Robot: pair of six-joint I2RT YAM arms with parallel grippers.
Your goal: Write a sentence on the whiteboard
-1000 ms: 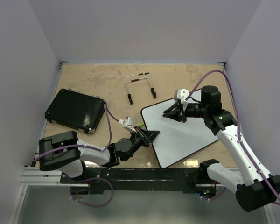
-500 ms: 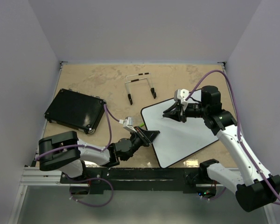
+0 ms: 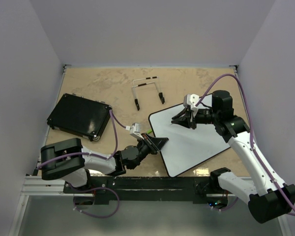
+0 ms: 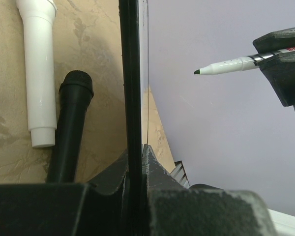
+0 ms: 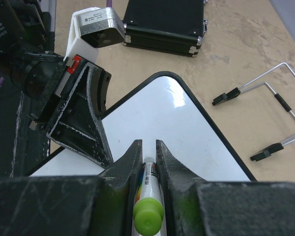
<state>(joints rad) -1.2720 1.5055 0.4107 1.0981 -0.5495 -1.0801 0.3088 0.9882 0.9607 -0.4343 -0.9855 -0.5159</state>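
Whiteboard (image 3: pixel 191 142): one, edge clamped by left pincer (image 3: pixel 157 143); right pincer (image 3: pixel 179 120) grips one marker (image 5: pixel 148 212).

A tan, marbled tabletop (image 3: pixel 103 83) is enclosed on three sides by plain pale lilac-grey walls (image 3: pixel 19 88), the back wall (image 3: pixel 147 34) standing well beyond the right pincer (image 3: pixel 179 119). A metal rail (image 3: pixel 39 186) is fixed along the near edge, well in front of that pincer; everything is evenly lit.

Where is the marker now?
Right wrist view: the marker sits clamped in the right gripper, over the whiteboard, near the edge the left gripper holds.
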